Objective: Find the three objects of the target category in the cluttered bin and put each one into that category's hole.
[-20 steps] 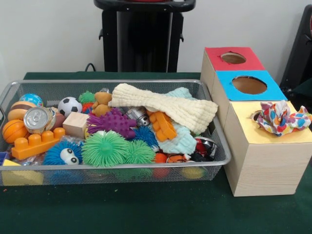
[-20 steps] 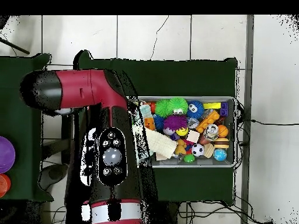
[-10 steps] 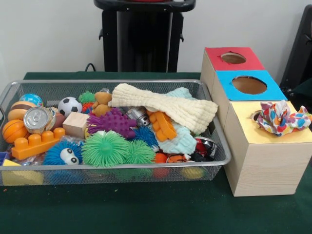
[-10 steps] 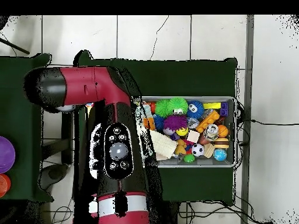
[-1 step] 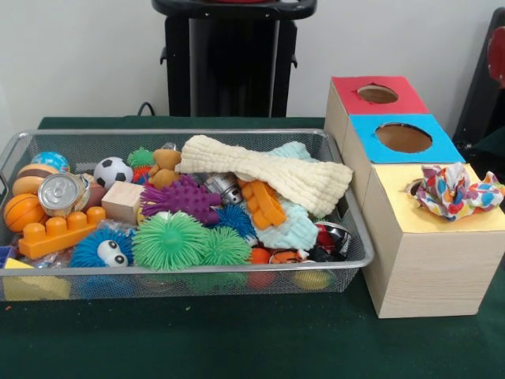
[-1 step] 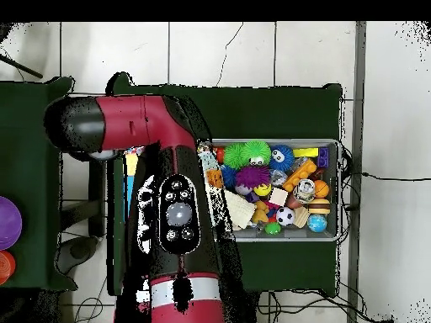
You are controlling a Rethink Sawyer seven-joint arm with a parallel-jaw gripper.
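Patterned cloth [image 5: 458,190] on yellow-topped box [image 5: 430,260], full wire bin [image 5: 357,237]

Bin [image 5: 359,260] left of boxes [image 5: 430,268]

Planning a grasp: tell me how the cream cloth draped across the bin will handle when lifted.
The cream cloth looks soft and floppy: it sags over the toys beneath, so it would probably droop and trail. It likely weighs little. One end overhangs the wire bin, so it may snag.
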